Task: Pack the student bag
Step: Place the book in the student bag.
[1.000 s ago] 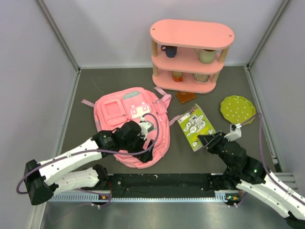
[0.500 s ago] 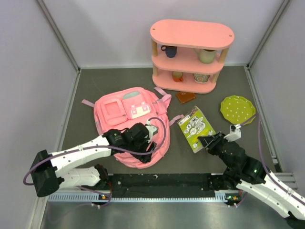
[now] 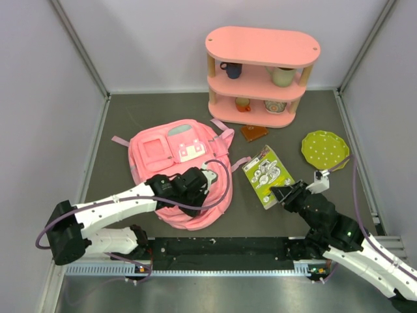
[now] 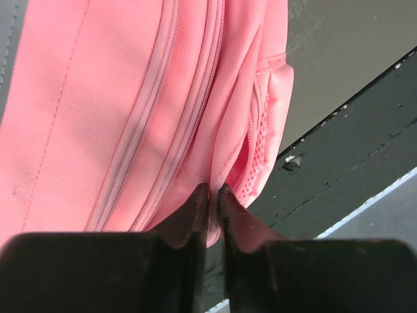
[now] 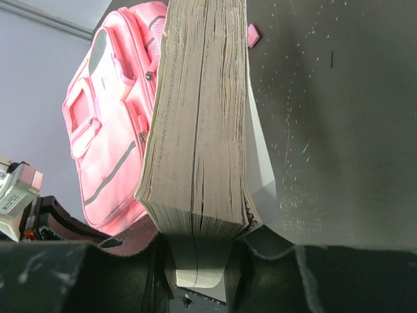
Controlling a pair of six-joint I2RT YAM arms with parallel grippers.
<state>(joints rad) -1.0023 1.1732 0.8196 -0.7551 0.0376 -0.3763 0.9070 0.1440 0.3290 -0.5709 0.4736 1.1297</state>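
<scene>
Soft pink student bag [image 3: 156, 153] lies flat — front pockets facing up.

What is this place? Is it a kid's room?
Probably a robot test booth, not a bedroom: bare grey walls box in a table, two robot arms sit at its edge, and the bag, book and shelf look like props.

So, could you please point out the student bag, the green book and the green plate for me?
student bag [image 3: 156, 152]: top view, on its front pocket.
green book [image 3: 266, 173]: top view, middle of its cover.
green plate [image 3: 324, 149]: top view, centre of its dotted face.
</scene>
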